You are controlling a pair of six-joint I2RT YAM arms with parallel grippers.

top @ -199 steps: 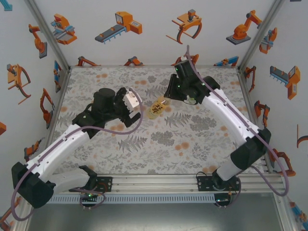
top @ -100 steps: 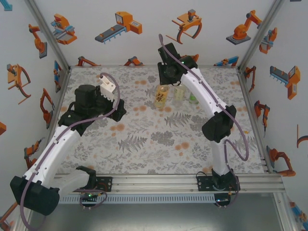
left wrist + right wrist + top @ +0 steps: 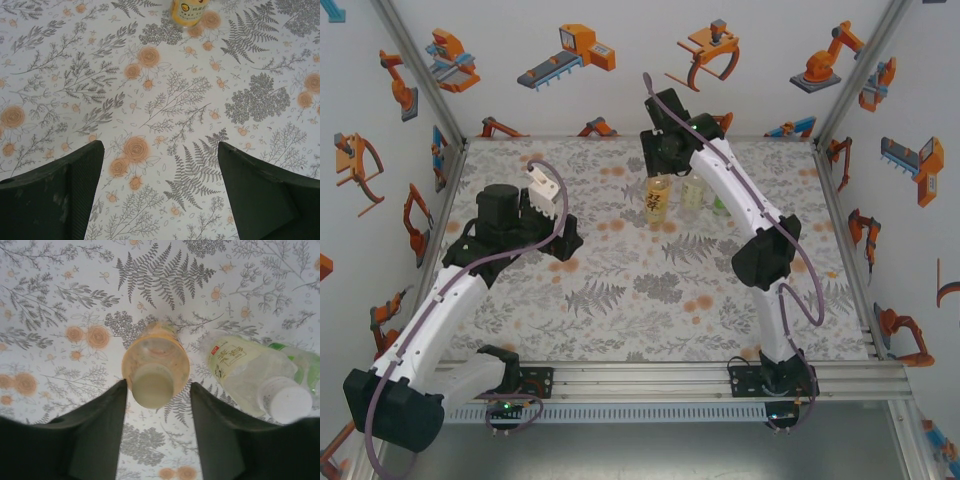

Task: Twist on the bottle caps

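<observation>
Bottle caps are sitting on two necks: the tiny pale yellow screw cap (image 3: pixel 154 386) is topping the clear plastic amber bottle (image 3: pixel 155 347), the small white round cap (image 3: pixel 287 402) the pale bottle (image 3: pixel 235 365) at its three o'clock, a green bottle (image 3: pixel 302 362) standing beyond. The right pincer (image 3: pixel 158 385) is straddling the yellow cap, jaws parted, gripping nothing. For any tightening it should be closing squarely, twisting without tipping. The left pincer (image 3: pixel 159 147) is hanging wide open over the floral bench (image 3: pixel 150 90)
</observation>
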